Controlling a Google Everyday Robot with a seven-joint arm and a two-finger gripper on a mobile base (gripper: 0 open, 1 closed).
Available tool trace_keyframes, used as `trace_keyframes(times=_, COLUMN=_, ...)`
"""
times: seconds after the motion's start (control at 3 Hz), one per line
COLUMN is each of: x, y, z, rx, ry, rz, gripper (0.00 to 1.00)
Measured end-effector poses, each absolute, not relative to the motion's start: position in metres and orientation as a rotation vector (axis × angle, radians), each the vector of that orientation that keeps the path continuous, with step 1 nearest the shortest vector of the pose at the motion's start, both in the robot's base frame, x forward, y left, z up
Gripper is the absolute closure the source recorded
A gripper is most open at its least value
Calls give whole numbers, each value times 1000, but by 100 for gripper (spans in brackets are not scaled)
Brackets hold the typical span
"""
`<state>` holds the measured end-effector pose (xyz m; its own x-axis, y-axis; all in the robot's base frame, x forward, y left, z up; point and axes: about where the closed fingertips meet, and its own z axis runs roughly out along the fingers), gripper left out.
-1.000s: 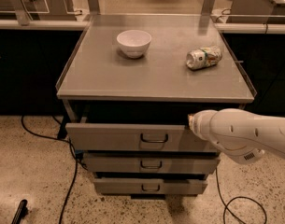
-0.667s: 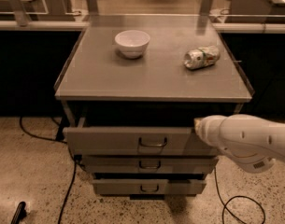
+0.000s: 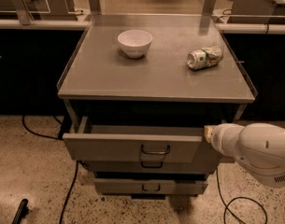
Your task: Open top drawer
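The top drawer is the widest grey metal drawer, just under the table top. It stands pulled out a short way, and a strip of its grey inside shows. Its dark loop handle sits at the centre of the front. My gripper is at the drawer's right end, level with the top edge of the front. It is mostly hidden behind my white arm, which comes in from the lower right.
Two narrower drawers sit shut below. On the grey table top stand a white bowl and a crushed can. Black cables and a dark object lie on the speckled floor. Dark counters flank the table.
The top drawer has slid further out toward the camera, showing more of its inside. My arm has drawn back to the right.
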<state>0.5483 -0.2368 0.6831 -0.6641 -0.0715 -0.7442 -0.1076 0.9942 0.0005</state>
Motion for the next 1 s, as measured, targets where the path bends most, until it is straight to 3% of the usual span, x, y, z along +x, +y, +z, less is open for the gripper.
trace_keyframes(times=1.0, x=543, y=-246, z=666, rx=-116, ry=2329, rz=5, gripper=100)
